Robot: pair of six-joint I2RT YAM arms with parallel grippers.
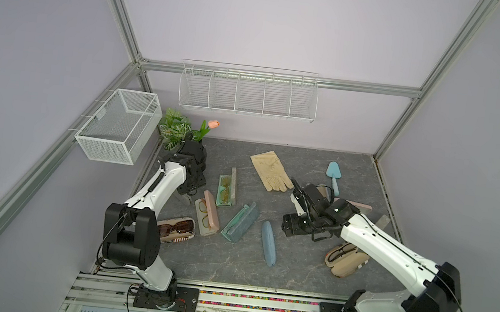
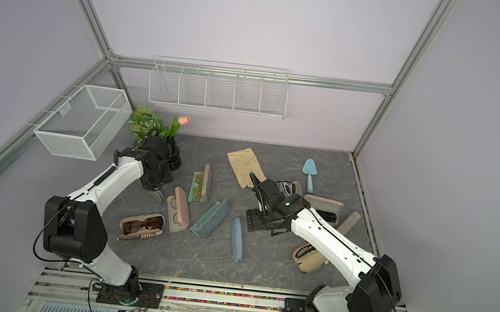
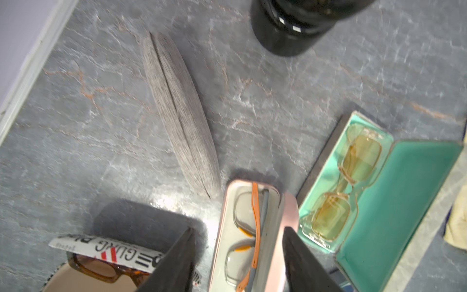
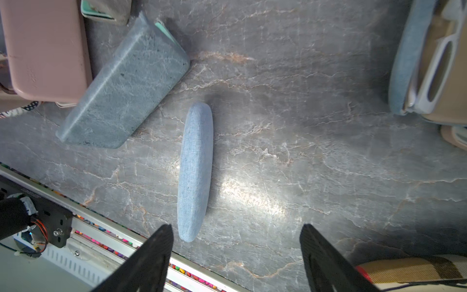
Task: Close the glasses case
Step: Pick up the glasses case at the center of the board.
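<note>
Grey woven case (image 3: 180, 113) lies shut, seam up, on the slate tabletop (image 3: 278, 101) at back-left. Its long axis runs from beside the black pot (image 3: 285, 38) toward a corner of the open pink case (image 3: 289, 209), stopping just short of it. Left arm stretched out, wrist bent down; left gripper (image 3: 238, 228) above the case, fingers apart, holding nothing. Right gripper (image 4: 236, 225) spread wide above the shut blue case (image 4: 195, 172).

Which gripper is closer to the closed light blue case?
Right. The right gripper hovers just beside the light blue case; the left gripper is far off, by the open pink case.
</note>
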